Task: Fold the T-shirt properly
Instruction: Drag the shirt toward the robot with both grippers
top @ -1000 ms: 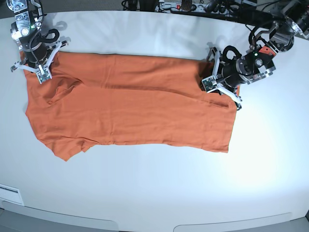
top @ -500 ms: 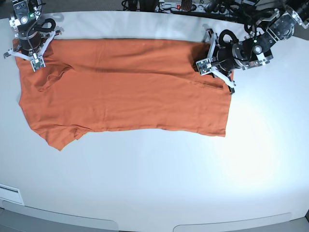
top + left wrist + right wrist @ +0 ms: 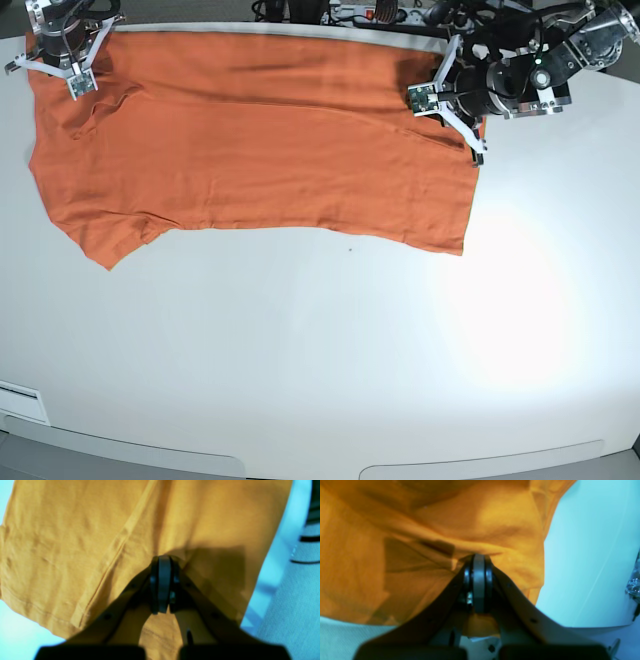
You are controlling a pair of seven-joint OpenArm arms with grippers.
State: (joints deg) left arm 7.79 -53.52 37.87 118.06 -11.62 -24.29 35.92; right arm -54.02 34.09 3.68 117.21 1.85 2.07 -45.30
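The orange T-shirt (image 3: 250,140) lies spread across the far part of the white table (image 3: 320,350), its long side running left to right. A sleeve points toward me at the left (image 3: 105,245). My left gripper (image 3: 440,98) is shut on the shirt's far right edge. The left wrist view shows its closed tips (image 3: 163,560) pinching the fabric (image 3: 75,542). My right gripper (image 3: 65,60) is shut on the far left corner. The right wrist view shows its closed tips (image 3: 478,557) biting a bunched fold (image 3: 482,525).
A power strip and cables (image 3: 370,12) lie just beyond the table's far edge, close behind both grippers. The shirt's far hem sits near that edge. Bare white table stretches from the shirt to the near edge.
Both grippers have moved toward the table's far edge, dragging the shirt with them. The shirt has slid back and lies flatter and more stretched out.
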